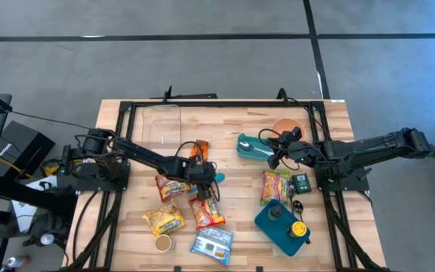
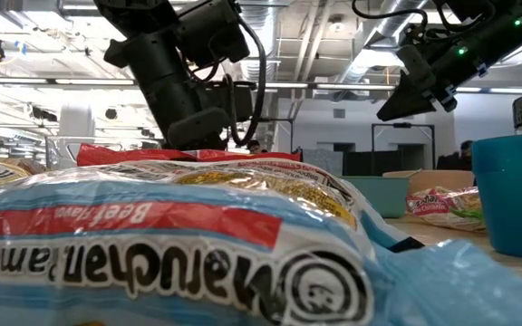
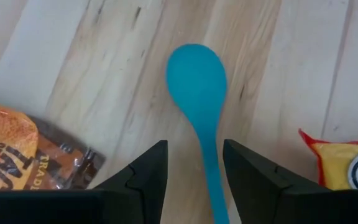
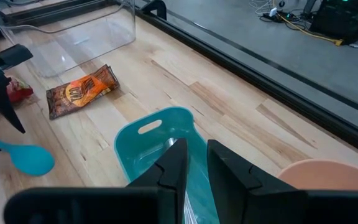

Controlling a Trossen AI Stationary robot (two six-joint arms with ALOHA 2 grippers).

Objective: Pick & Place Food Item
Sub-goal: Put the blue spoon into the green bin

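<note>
My left gripper (image 1: 206, 180) (image 3: 194, 146) is open at the middle of the table, pointing steeply down over a teal spoon (image 3: 196, 81) (image 1: 218, 178) that lies on the wood. Its fingers stand on either side of the spoon's handle (image 3: 211, 180). Food packets lie around it: an orange-brown one (image 1: 197, 149) (image 3: 23, 155), red and yellow ones (image 1: 171, 187) (image 1: 206, 211) and a blue ramen packet (image 1: 212, 243) (image 2: 152, 244). My right gripper (image 1: 276, 153) (image 4: 196, 146) hangs above a teal bin (image 4: 160, 143), with only a narrow gap between its fingers and nothing in it. My left gripper straddles the spoon's handle (image 3: 215, 199) from above, slanting down, with the fingers along the handle. The handle runs close by one finger (image 3: 247, 174). I cannot tell whether it touches that finger.
A clear container (image 1: 161, 125) stands at the far left and a peach bowl (image 1: 287, 127) at the far right. Another packet (image 1: 274, 187), a small dark box (image 1: 300, 182) and a blue container (image 1: 282, 223) lie on the right. A small cup (image 1: 163, 242) stands near the front.
</note>
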